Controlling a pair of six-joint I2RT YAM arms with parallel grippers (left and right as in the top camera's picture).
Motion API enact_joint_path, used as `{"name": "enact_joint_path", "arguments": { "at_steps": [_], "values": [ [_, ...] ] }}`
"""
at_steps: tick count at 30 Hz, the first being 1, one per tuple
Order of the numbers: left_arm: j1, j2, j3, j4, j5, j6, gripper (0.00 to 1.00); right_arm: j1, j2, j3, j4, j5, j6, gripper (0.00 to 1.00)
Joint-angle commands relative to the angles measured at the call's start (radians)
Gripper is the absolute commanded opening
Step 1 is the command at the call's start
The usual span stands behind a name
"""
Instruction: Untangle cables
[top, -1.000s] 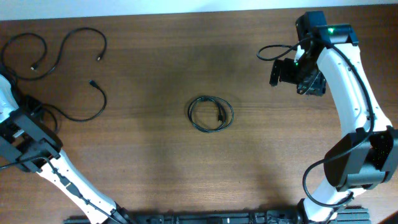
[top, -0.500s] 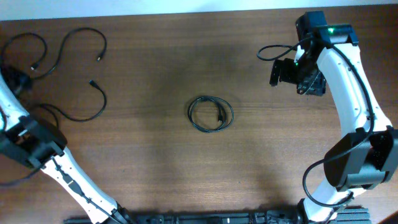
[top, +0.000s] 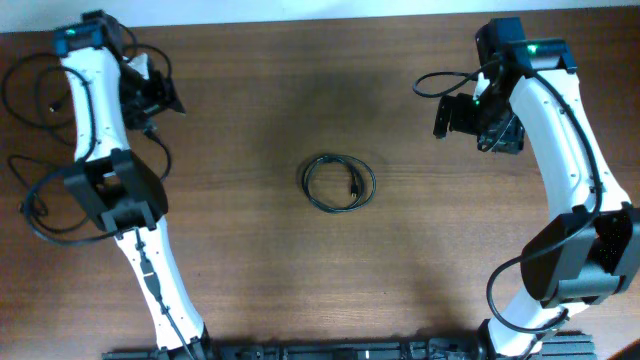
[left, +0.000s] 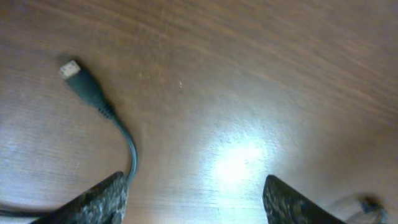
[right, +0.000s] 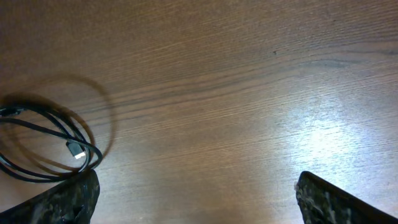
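A black cable coiled in a small ring (top: 338, 183) lies at the table's middle. It also shows at the left of the right wrist view (right: 43, 144), with its plug inside the ring. Loose black cables (top: 33, 78) sprawl at the far left. My left gripper (top: 163, 96) hovers over them, open and empty. In the left wrist view a black cable with a pale plug (left: 87, 87) runs down past my left finger, between open jaws (left: 196, 200). My right gripper (top: 447, 115) is open and empty at the far right, with its jaws (right: 199, 202) over bare wood.
The brown wooden table (top: 250, 260) fills the view. The pale far edge (top: 300, 10) runs along the top. A loose cable end (top: 158, 150) lies just below my left gripper. My left arm (top: 110, 190) stretches up the left side.
My left arm has swung right, in from the left edge, over the loose cables. The right arm and the coiled cable have not moved.
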Motion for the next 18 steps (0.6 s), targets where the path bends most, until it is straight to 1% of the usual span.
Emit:
{"name": "enact_joint_path", "arguments": {
  "at_steps": [1, 3, 5, 7, 10, 11, 12, 13, 14, 15, 16, 18],
  "values": [
    [-0.033, 0.006, -0.153, 0.08, -0.091, -0.04, 0.7, 0.0, -0.008, 0.0, 0.001, 0.013, -0.003, 0.99],
    [-0.03, 0.006, -0.236, 0.142, -0.113, -0.091, 0.69, 0.0, -0.008, 0.0, 0.001, 0.013, -0.003, 0.99],
    [-0.025, 0.006, -0.272, 0.169, -0.193, -0.137, 0.69, 0.0, -0.008, 0.0, 0.0, 0.013, -0.003, 0.98],
    [-0.018, 0.006, -0.275, 0.171, -0.23, -0.138, 0.7, 0.0, -0.008, 0.0, 0.001, 0.013, -0.003, 0.98],
    [-0.01, 0.006, -0.275, 0.172, -0.231, -0.138, 0.7, 0.0, -0.008, 0.0, 0.001, 0.013, -0.003, 0.99],
    [-0.01, 0.006, -0.274, 0.171, -0.226, -0.138, 0.65, 0.0, -0.008, 0.0, 0.001, 0.013, -0.003, 0.99],
    [-0.01, 0.005, -0.255, 0.152, -0.208, -0.135, 0.52, 0.0, -0.008, 0.0, 0.001, 0.013, -0.003, 0.98],
    [-0.007, 0.004, -0.231, 0.138, -0.195, -0.135, 0.5, 0.0, -0.008, 0.0, 0.001, 0.013, -0.003, 0.98],
    [-0.001, 0.004, -0.175, 0.117, -0.183, -0.135, 0.56, 0.0, -0.008, 0.0, 0.001, 0.013, -0.003, 0.98],
    [0.003, 0.004, -0.118, 0.089, -0.187, -0.134, 0.6, 0.0, -0.008, 0.0, 0.001, 0.013, -0.003, 0.99],
    [0.015, 0.004, -0.047, 0.044, -0.195, -0.135, 0.6, 0.0, -0.008, 0.0, 0.001, 0.013, -0.003, 0.98],
    [0.046, 0.004, 0.013, -0.008, -0.196, -0.135, 0.61, 0.0, -0.008, 0.0, 0.001, 0.013, -0.003, 0.98]
  ]
}}
